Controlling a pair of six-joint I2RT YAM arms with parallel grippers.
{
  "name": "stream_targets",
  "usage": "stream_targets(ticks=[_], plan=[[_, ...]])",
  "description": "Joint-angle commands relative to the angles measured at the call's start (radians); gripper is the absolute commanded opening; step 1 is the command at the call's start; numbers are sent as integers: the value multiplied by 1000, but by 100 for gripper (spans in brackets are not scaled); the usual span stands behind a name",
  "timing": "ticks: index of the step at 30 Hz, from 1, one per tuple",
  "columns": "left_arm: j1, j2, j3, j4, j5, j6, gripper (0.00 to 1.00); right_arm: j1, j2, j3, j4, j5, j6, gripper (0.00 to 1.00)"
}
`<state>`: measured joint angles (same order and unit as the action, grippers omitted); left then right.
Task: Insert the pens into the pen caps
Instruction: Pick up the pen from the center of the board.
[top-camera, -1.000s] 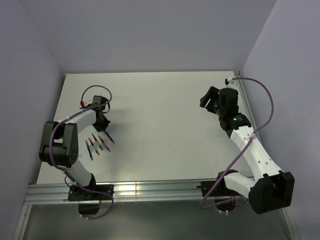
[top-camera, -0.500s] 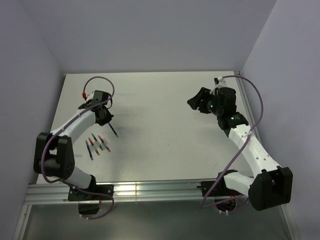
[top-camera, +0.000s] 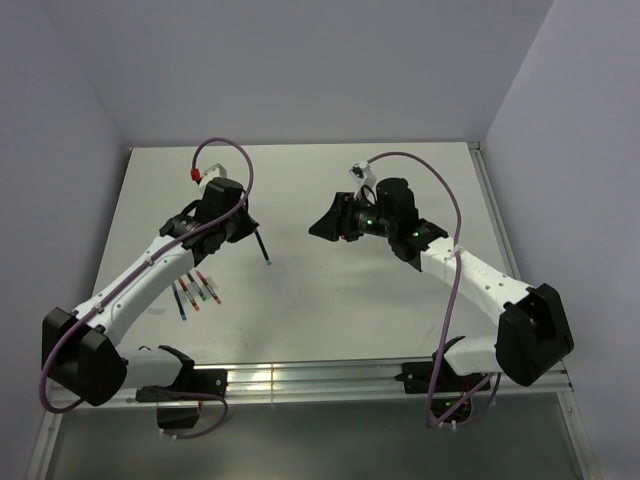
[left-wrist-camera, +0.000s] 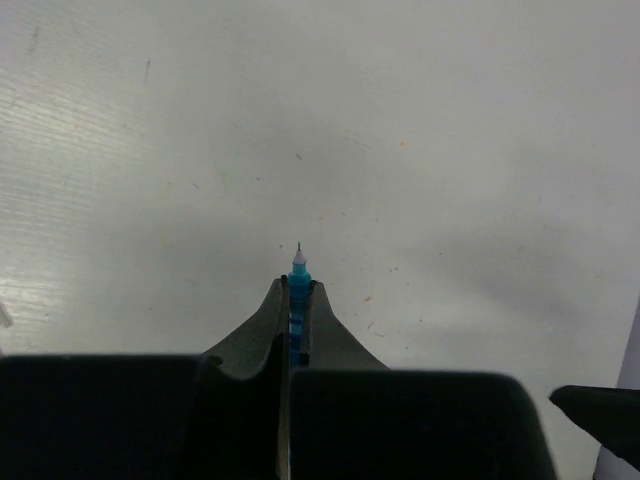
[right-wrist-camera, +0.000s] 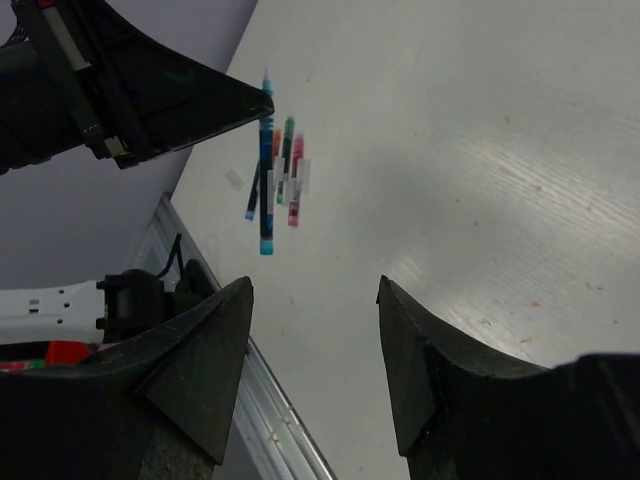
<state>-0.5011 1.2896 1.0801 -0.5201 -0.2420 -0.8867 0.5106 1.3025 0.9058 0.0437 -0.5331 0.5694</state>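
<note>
The left pincer (top-camera: 250, 229) is clenched on a blue pen (top-camera: 263, 250), held above the tabletop (top-camera: 340, 300) near the middle of the scene. From above, the pen's long axis slants from the far left, where the fingers grip it, to the near right, where its pale blue end sticks out free. The right pincer (top-camera: 325, 222) lies to the right of that free end and apart from it. It is released, holds nothing, and is turned leftward toward the pen. The loose pens (top-camera: 195, 290) lie side by side on the tabletop to the near left, just beside the left forearm. The left arm is therefore much the nearer to them, and the right arm would have to reach across past the held pen. I judge that a cap must be found before any joining, since neither pincer shows one.

The left wrist view adds what the overhead cannot: the pen sits centred between the clenched fingers, its fine writing point bare at the gripped end. The right wrist view shows the pen side on, gripped close to its upper end with most of its length hanging free. Behind it are the loose pens in red, green, orange and blue. In no view can I tell caps from pens in that group.
</note>
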Motion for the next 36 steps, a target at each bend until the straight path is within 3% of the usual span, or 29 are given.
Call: stream_targets(ticks=[1,10,21,32,34,36], plan=[[-28,-36,47,41,9,-35,0,64,36,79,87,-19,18,60],[-86,-38,49,81,26,-69,0,210,184,176,71,91,15,60],[-97,-56,34,101,36,-80,0,264,302,239,59,153,15,58],[-119,-59,9,117,32,-90,0,275,316,232,85,171,52,45],[-123,-59,-2,120,30,-97,0,275,314,229,82,176,50,40],[-123,-61,-15,129,33,-100,0,276,316,229,79,170,49,29]])
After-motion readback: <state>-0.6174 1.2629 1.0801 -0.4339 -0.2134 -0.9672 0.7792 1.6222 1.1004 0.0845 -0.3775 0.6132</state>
